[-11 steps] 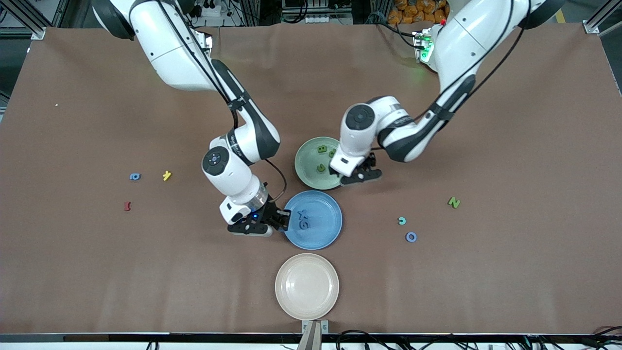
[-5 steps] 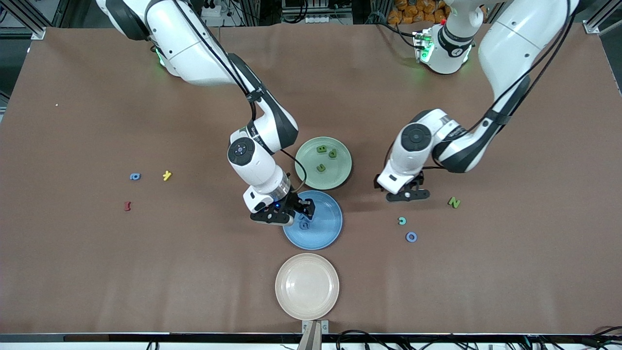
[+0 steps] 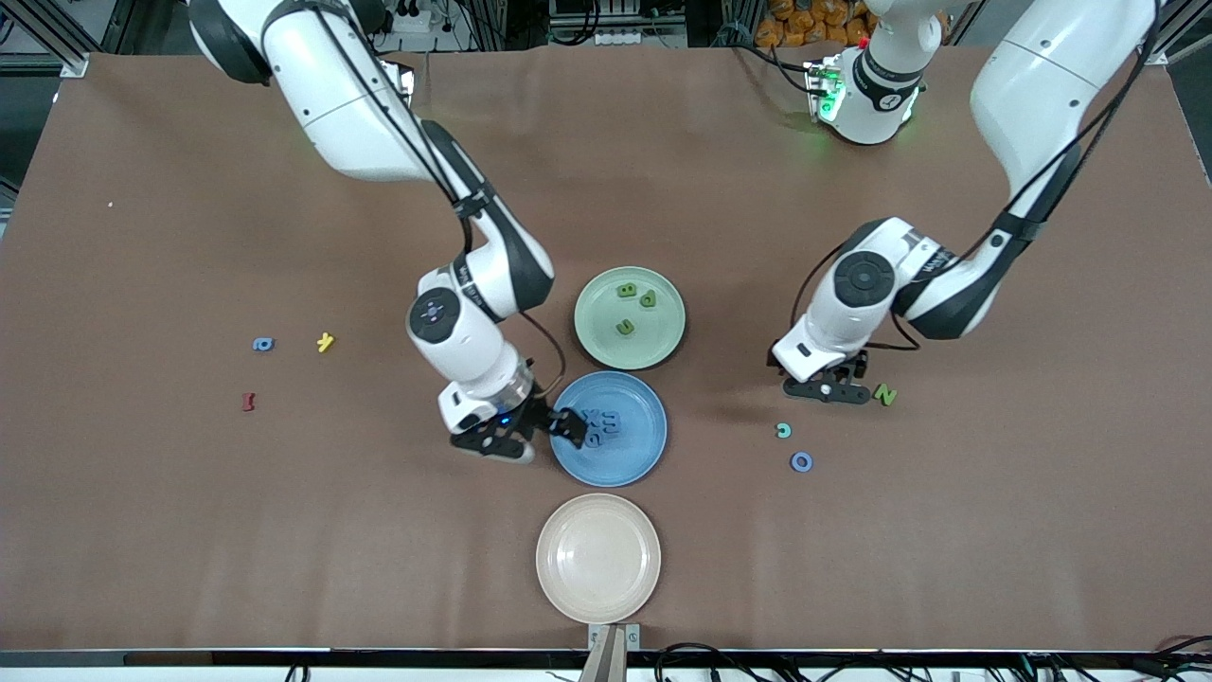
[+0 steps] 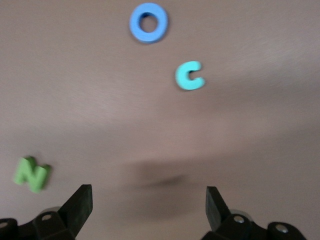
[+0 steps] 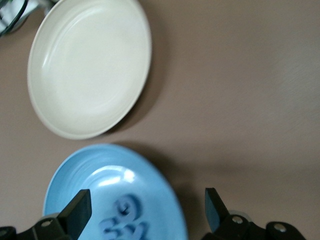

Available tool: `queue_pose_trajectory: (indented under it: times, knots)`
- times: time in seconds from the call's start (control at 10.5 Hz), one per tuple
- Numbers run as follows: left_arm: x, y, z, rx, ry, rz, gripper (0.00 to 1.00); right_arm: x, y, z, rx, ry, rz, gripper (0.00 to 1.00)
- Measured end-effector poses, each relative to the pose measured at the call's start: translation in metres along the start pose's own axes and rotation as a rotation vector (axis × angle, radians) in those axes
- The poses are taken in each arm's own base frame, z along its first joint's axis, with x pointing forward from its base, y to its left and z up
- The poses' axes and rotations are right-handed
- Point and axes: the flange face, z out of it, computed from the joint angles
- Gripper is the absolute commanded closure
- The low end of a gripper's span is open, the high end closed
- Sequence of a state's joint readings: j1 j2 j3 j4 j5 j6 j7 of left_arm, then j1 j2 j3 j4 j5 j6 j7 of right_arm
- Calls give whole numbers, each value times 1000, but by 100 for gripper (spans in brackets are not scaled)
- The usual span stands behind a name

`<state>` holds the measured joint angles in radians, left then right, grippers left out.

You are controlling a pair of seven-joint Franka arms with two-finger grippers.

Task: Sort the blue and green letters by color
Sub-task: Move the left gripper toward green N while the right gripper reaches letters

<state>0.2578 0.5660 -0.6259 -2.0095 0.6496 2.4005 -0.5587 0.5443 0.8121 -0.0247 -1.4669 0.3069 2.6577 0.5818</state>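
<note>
Centre of frame: the right gripper (image 3: 530, 434) is hovering at the blue plate's (image 3: 636, 450) edge, jaws spread and empty; blue letters (image 3: 602, 428) are lying in that plate. Above it, green letters (image 3: 634, 300) are sitting in the green plate (image 3: 606, 346). Right of centre: the left gripper (image 3: 826, 389), jaws spread, is hanging beside the green N (image 3: 885, 394).

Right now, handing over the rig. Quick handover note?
Right gripper: open, empty, at the blue plate's rim.
Left gripper: open, empty, low beside the green N.
Done: three blue letters in the blue plate; three green letters in the green plate.
Left: green N, the blue O near it, and the blue letter toward the right arm's end of the table.
</note>
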Motion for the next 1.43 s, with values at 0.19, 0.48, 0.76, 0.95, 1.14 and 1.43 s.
queue_pose_trajectory:
  times: [0.19, 0.48, 0.76, 0.95, 1.14, 1.43]
  knots:
    - [3, -36, 4, 1, -5, 157, 0, 33, 36, -13, -19, 21, 48, 0]
    - [3, -91, 9, 0, -14, 346, 0, 76, 111, -38, -70, 33, 5, 0]
    - [5, -117, 10, -1, -7, 476, 0, 114, 199, -71, -121, 19, -42, 0]
    - [9, -132, 13, -7, -3, 530, 0, 133, 250, -98, -149, -63, -82, 0]
    - [10, -135, 28, -35, -13, 537, 0, 149, 302, -137, -179, -124, -132, 0]
    - [7, -141, 50, -60, -34, 519, 0, 159, 388, -190, -291, -200, -223, 0]
